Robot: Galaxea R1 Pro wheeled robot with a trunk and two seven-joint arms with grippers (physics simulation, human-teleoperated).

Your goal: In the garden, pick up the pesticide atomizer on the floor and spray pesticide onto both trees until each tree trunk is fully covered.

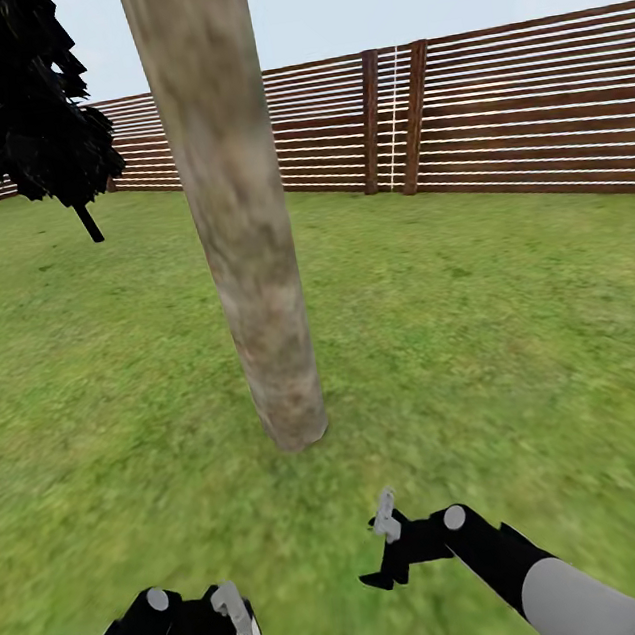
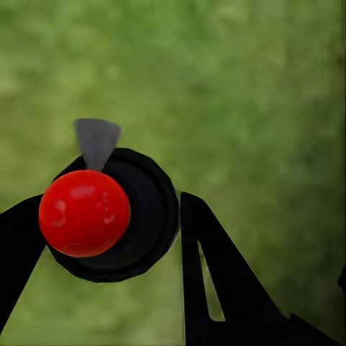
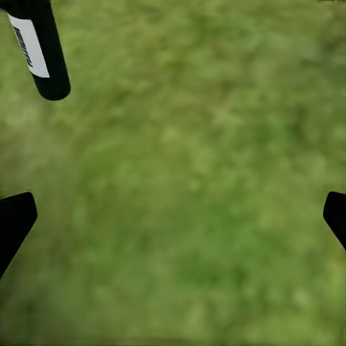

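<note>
A thick mottled grey-beige tree trunk (image 1: 244,227) rises from the lawn (image 1: 482,335) straight ahead of me, its foliage above the frame. The pesticide atomizer (image 1: 242,619), a black bottle with a white label and a grey spray head, sits low at the left in my left gripper (image 1: 236,627), which is shut on it. In the left wrist view the atomizer's red cap (image 2: 84,213) and grey nozzle (image 2: 96,140) lie between the black fingers (image 2: 216,274). My right gripper (image 1: 383,551) hangs open and empty over grass, short of the trunk's base; the bottle's end (image 3: 45,58) shows beside it.
A brown slatted wooden fence (image 1: 510,109) closes the yard behind the trunk. A dark conifer (image 1: 35,105) stands at the back left. Open grass lies on both sides of the trunk.
</note>
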